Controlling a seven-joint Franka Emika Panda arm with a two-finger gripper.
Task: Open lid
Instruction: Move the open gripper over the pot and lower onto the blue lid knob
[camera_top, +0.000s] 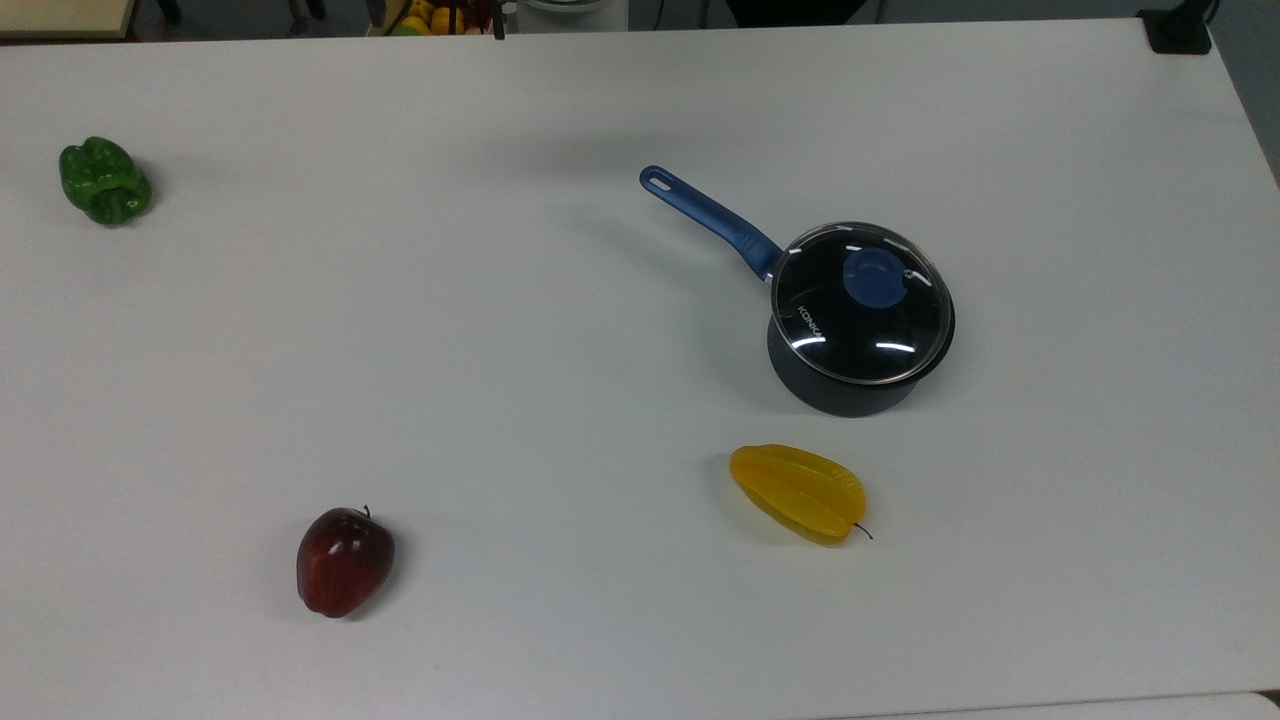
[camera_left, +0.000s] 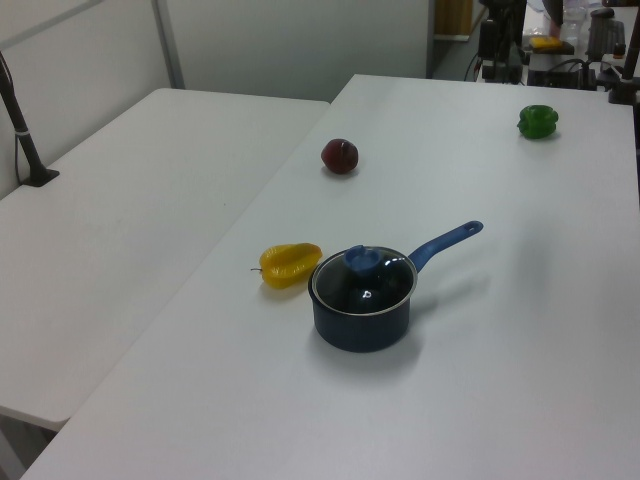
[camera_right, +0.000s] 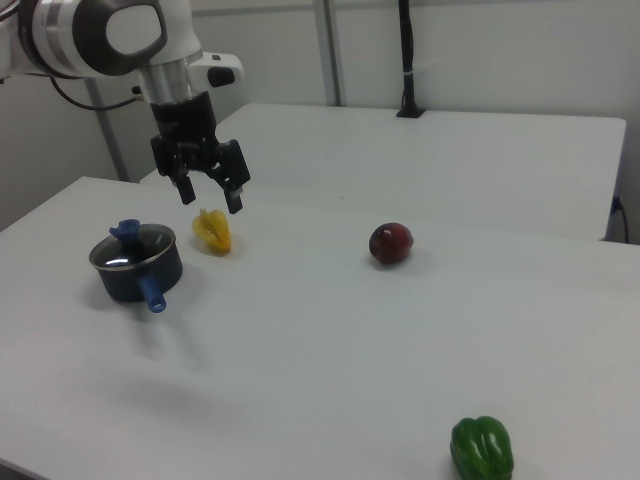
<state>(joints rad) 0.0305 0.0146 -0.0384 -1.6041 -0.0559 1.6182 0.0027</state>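
Observation:
The lid (camera_top: 861, 305) is a clear glass disc with a metal rim, a blue centre knob and white lettering. It rests closed on a dark saucepan (camera_top: 850, 385) whose blue handle points to the top view's upper left. The lid (camera_left: 362, 279) and saucepan (camera_left: 360, 322) sit mid-table in the left view. In the right view the lid (camera_right: 132, 245) lies at the left, and my gripper (camera_right: 210, 196) hangs open in the air above the table, up and to the right of the pan, holding nothing.
A yellow starfruit (camera_top: 798, 492) lies just in front of the pan in the top view. A red apple (camera_top: 343, 560) sits at the lower left and a green pepper (camera_top: 104, 180) at the far left. A second white table (camera_left: 130, 210) adjoins this one.

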